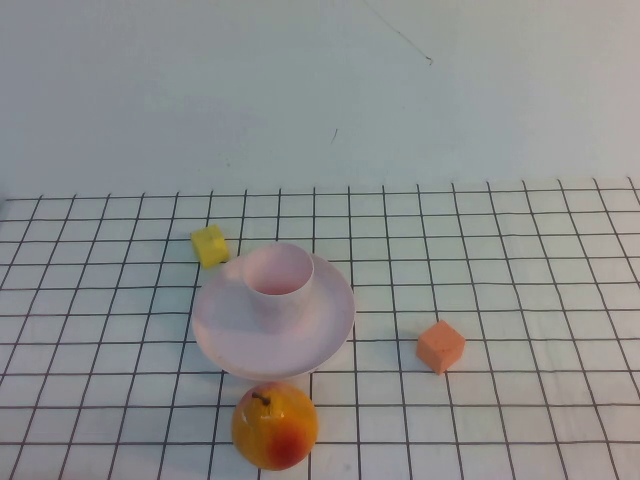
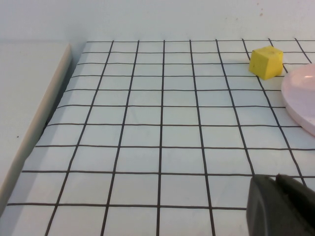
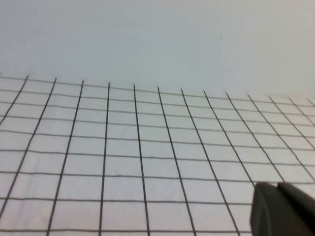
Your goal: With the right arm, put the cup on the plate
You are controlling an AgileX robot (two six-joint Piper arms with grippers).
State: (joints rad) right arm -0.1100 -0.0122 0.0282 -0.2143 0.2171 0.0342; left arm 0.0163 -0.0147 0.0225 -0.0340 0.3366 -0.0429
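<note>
- On the gridded table [image 1: 520,270], the cup [image 1: 278,282] stands upright on the plate [image 1: 322,325], toward its far rim.
- A yellow block [image 1: 210,245] sits just behind the plate, a pear-like fruit [image 1: 274,426] just in front, an orange cube [image 1: 440,346] to the right.
- Neither arm shows overhead; only the dark tips of the left gripper [image 2: 283,206] and right gripper [image 3: 281,209] show, each low over the table, and both are closed.

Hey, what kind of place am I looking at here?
Probably a robot test bench: a gridded white table against a bare wall, with props like a cup on a plate, foam cubes and a toy fruit.
</note>
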